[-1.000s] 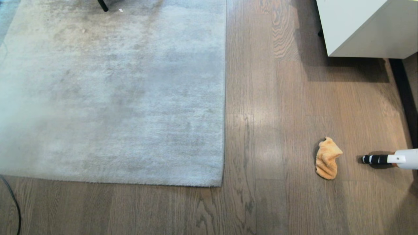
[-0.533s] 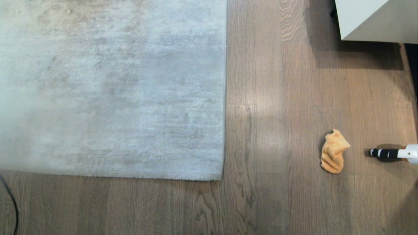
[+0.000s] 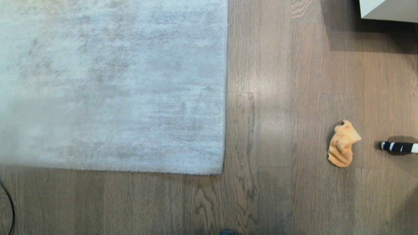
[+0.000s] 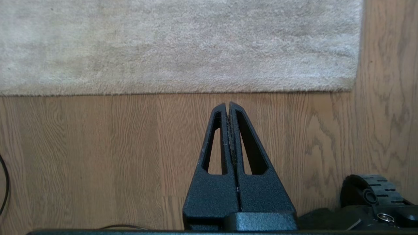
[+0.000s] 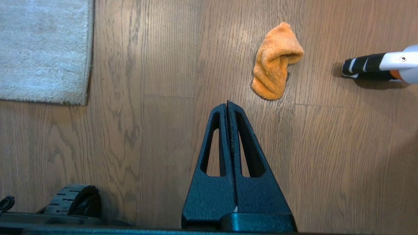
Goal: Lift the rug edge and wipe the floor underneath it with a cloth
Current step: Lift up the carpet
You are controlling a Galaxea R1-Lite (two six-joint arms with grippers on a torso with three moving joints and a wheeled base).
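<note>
Hovering above the floor [image 3: 267, 130], I am keeping both my left gripper [image 4: 228, 106] and right gripper [image 5: 227, 104] pressed together, empty. Beside the rug edge [image 3: 225, 98], well apart, the cloth [image 3: 343, 143] is lying crumpled; I judge spreading my right fingers first best.

A black tip with white stripes on a white and orange tube [image 3: 399, 147] [image 5: 378, 63] is lying flat. A white box-shaped cabinet corner [image 3: 388, 9] is sitting far beyond that tube. A thin black cable [image 3: 8, 209] [image 4: 4, 186] is curving far across from the tube.
</note>
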